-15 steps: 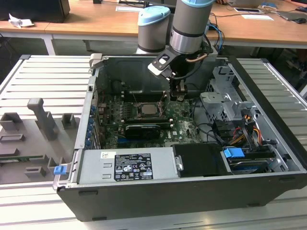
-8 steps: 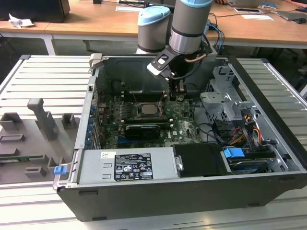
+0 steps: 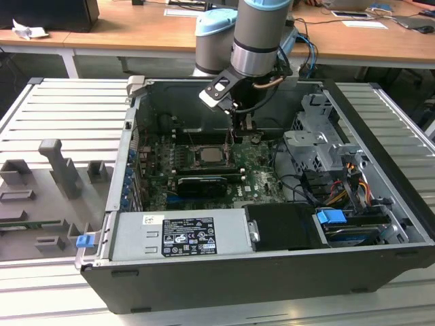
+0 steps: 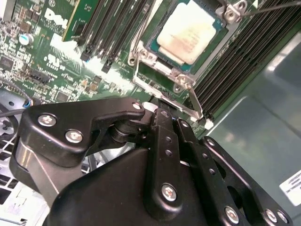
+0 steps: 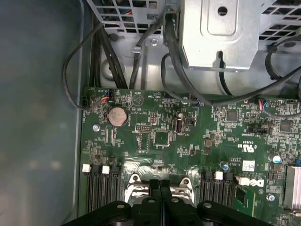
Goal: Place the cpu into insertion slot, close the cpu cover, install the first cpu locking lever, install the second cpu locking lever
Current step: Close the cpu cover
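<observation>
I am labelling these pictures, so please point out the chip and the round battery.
Chip (image 4: pixel 190 35): second wrist view, centre of its pale top.
Round battery (image 5: pixel 117 115): first wrist view, centre of its face.

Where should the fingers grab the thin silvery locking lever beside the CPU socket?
Probably grip the thin silvery locking lever near its free end, coming from above the green circuit board; that end juts past the corner of the square metal-rimmed socket.
</observation>
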Motion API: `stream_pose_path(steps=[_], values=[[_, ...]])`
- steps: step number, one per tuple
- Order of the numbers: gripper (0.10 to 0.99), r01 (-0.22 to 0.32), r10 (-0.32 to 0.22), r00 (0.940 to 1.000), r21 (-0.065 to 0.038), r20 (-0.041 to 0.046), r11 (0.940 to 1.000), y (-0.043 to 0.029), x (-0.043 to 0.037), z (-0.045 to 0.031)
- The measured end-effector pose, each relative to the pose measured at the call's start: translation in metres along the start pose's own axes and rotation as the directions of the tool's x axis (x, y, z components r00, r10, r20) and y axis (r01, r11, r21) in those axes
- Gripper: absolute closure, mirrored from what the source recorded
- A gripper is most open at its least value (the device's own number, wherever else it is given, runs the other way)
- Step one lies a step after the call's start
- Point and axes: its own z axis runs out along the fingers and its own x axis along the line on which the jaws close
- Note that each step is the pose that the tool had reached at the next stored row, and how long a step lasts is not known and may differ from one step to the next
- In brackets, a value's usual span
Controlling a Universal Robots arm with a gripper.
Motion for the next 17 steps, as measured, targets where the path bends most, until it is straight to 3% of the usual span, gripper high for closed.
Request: stream_pose_path(steps=[4,8,13,17], values=[[0.98,0.0,0.0,1.0,0.0,0.0001,1.0,-0.0069,0.0003,0.0008],[0.98,0.0,0.0,1.0,0.0,0.0,1.0,-0.0187,0.0009,0.0028],[0.98,0.001,-0.001,1.0,0.0,0.0,1.0,-0.0296,0.0011,0.0138],[0.98,0.001,-0.001,1.0,0.0,0.0001,1.0,-0.0382,0.0014,0.0149]])
